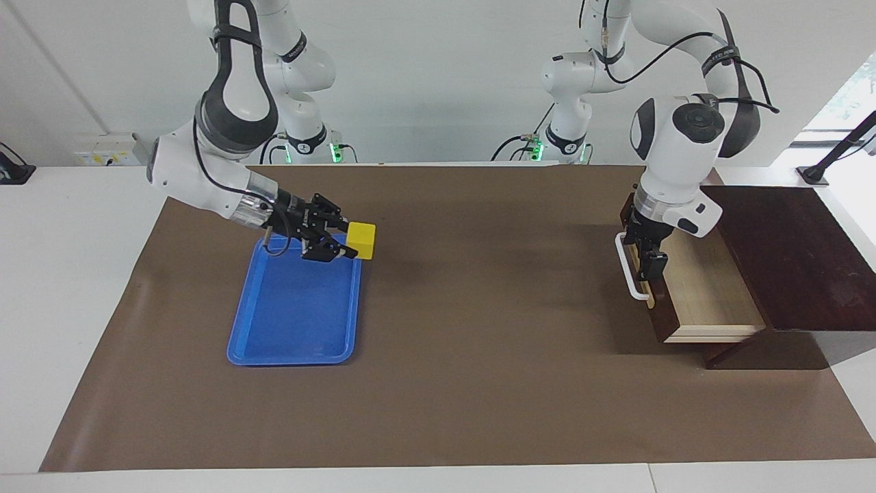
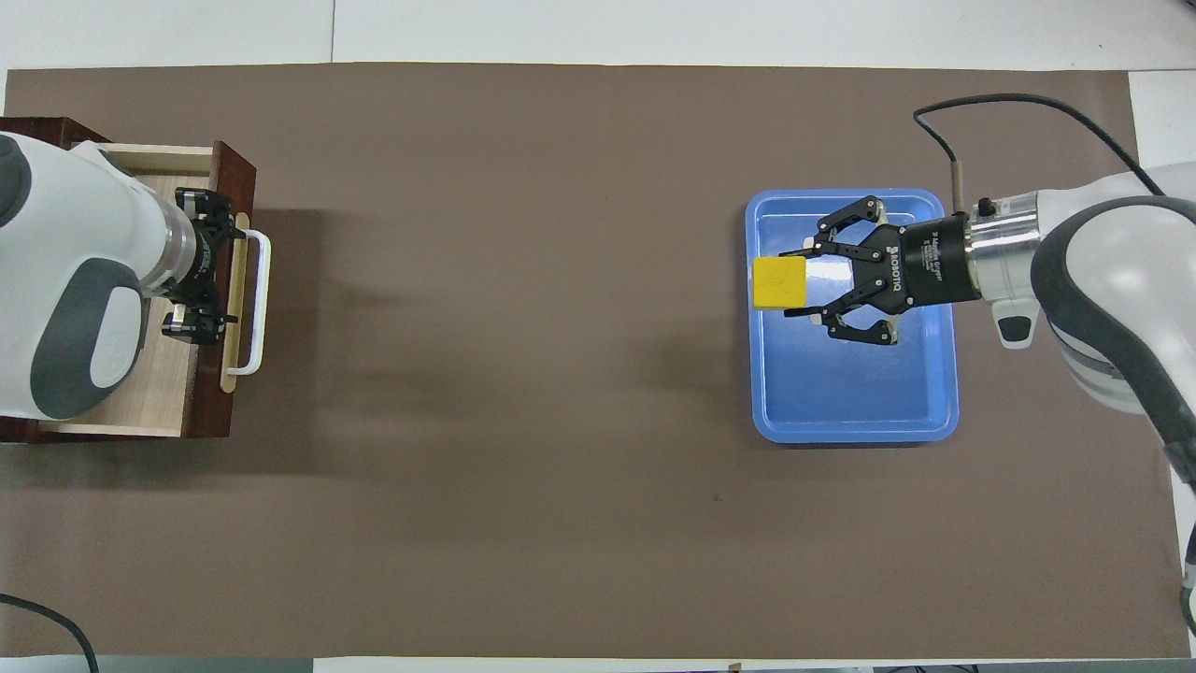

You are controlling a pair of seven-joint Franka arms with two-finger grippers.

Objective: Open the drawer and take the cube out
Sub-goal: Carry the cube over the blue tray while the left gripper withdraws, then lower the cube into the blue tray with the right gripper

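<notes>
My right gripper (image 1: 349, 241) (image 2: 796, 285) is shut on the small yellow cube (image 1: 361, 241) (image 2: 778, 283) and holds it in the air, over the edge of the blue tray that lies toward the right arm's end. The drawer (image 1: 705, 291) (image 2: 121, 402) stands pulled out of its dark brown box (image 1: 787, 253), showing a pale wooden interior with nothing visible in it. My left gripper (image 1: 650, 266) (image 2: 207, 271) hangs open over the drawer's front edge, just inside the white bar handle (image 1: 626, 270) (image 2: 262, 299).
The flat blue tray (image 1: 294, 322) (image 2: 860, 402) lies on the brown mat toward the right arm's end. The dark box sits at the left arm's end of the mat. Bare brown mat stretches between tray and drawer.
</notes>
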